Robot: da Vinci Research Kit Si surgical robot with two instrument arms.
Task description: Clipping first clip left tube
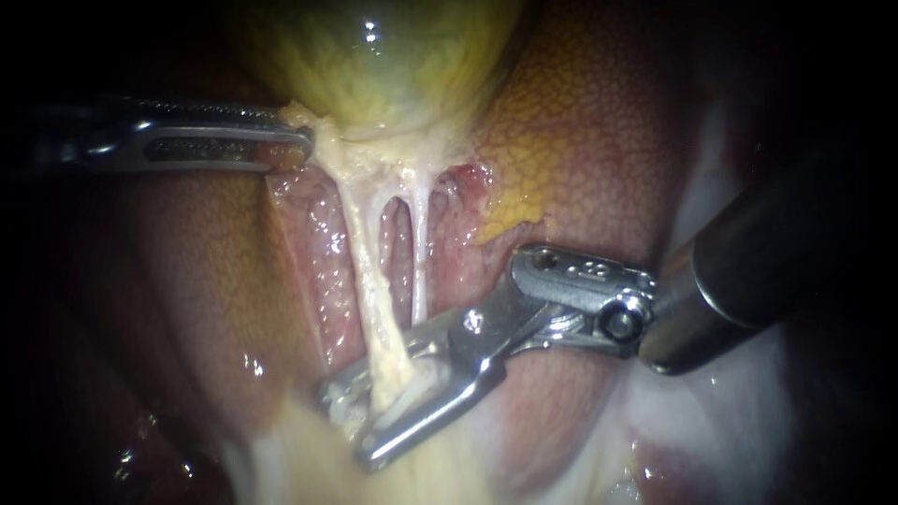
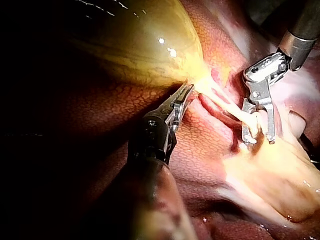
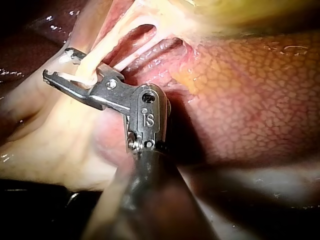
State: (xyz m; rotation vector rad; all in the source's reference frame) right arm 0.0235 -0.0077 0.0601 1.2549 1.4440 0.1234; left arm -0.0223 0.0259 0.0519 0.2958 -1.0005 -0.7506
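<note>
Instruments both in view. Left instrument (image 1: 297,140) comes in level, its end effector closed on the pale tissue at the neck of the gallbladder (image 1: 393,65), the yellow-green sac. Two pale strands hang from that neck. Left tube (image 1: 365,252) is the thicker one, stretched taut; right tube (image 1: 419,252) is thinner and runs just beside it. Right instrument (image 1: 348,427) reaches across from the right, end effector open, one jaw on each side of the left tube at its lower end. Gap visible between the jaws. Liver (image 1: 599,140), mottled, lies behind.
</note>
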